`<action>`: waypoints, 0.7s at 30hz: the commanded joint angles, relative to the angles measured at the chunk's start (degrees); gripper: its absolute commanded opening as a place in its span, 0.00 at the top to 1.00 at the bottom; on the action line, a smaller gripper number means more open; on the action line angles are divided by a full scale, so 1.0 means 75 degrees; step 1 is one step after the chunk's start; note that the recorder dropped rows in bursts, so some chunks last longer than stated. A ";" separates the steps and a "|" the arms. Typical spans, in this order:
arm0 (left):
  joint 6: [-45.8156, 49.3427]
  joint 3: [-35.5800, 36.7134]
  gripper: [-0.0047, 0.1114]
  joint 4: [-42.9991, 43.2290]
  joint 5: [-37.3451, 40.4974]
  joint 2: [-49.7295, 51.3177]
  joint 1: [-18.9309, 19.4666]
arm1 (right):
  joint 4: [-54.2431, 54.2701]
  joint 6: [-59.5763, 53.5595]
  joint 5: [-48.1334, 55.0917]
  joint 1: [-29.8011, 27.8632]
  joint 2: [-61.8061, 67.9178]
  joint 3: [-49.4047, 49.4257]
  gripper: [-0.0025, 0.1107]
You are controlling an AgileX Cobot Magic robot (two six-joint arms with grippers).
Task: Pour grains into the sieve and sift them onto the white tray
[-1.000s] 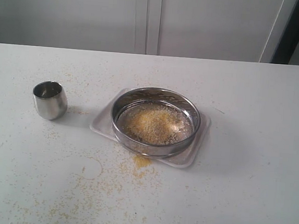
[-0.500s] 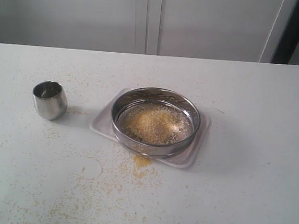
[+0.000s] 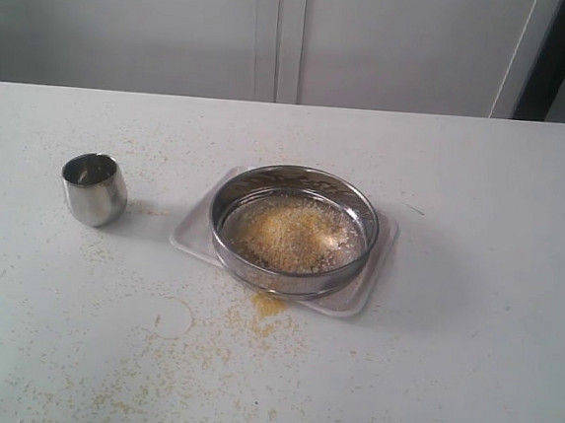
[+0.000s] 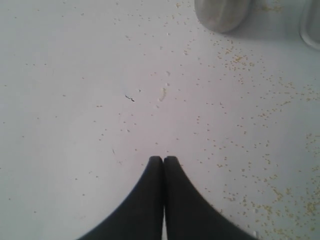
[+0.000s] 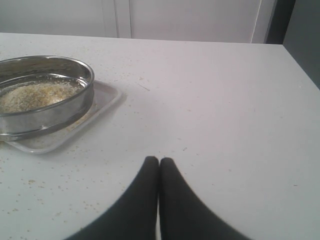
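The round steel sieve [image 3: 294, 228] rests on the white tray [image 3: 367, 281] mid-table, with a heap of yellow and off-white grains [image 3: 290, 234] on its mesh. The right wrist view shows the same sieve [image 5: 45, 95], its grains [image 5: 35, 95] and the tray [image 5: 102, 102]. Neither arm appears in the exterior view. My left gripper [image 4: 163, 159] is shut and empty above bare table. My right gripper [image 5: 159, 160] is also shut and empty, off to the side of the tray.
A small rounded steel cup [image 3: 94, 188] stands upright left of the tray, its base showing as cup [image 4: 222, 14] in the left wrist view. Spilled granules [image 3: 266, 307] lie in front of the tray and scatter across the near table. A white wall stands behind the table.
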 commanded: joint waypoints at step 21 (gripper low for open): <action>0.0006 0.0044 0.96 -0.0032 0.0020 -0.0056 0.0000 | 0.1097 0.3629 -0.5618 0.0039 -0.0043 0.0041 0.98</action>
